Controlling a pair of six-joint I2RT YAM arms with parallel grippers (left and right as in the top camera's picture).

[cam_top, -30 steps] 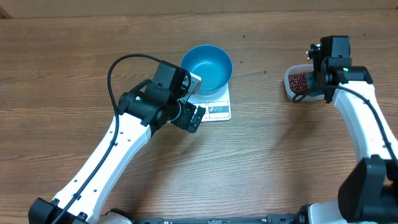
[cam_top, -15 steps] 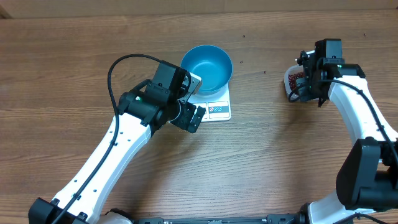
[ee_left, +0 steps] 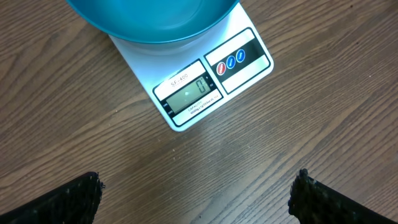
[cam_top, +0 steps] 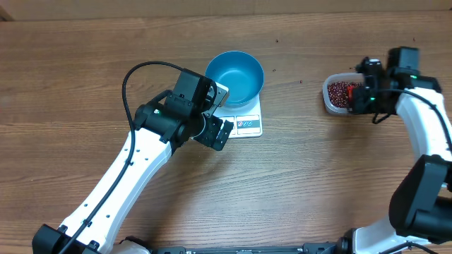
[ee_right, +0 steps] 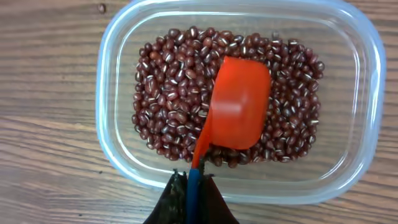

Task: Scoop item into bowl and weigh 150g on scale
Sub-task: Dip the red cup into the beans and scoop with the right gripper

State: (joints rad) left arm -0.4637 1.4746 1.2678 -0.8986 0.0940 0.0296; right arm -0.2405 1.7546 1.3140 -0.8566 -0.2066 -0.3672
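Note:
The blue bowl (cam_top: 235, 76) sits on the white scale (cam_top: 244, 121); its display (ee_left: 191, 94) reads 0. No beans show in the bowl. My left gripper (cam_top: 215, 132) hangs wide open just in front of the scale, with nothing between its fingers (ee_left: 68, 199). At the far right, dark red-brown beans (ee_right: 174, 81) fill a clear tub (ee_right: 112, 74). My right gripper (ee_right: 191, 193) is shut on the blue handle of a red scoop (ee_right: 239, 112), which lies bottom up on the beans (cam_top: 340, 90).
Bare wooden table lies between the scale and the clear tub (cam_top: 329, 95). The left arm's black cable (cam_top: 134, 74) loops over the table left of the bowl.
My right gripper has swung to the right side of the tub with the scoop, uncovering the beans in the overhead view. The left arm has not moved.

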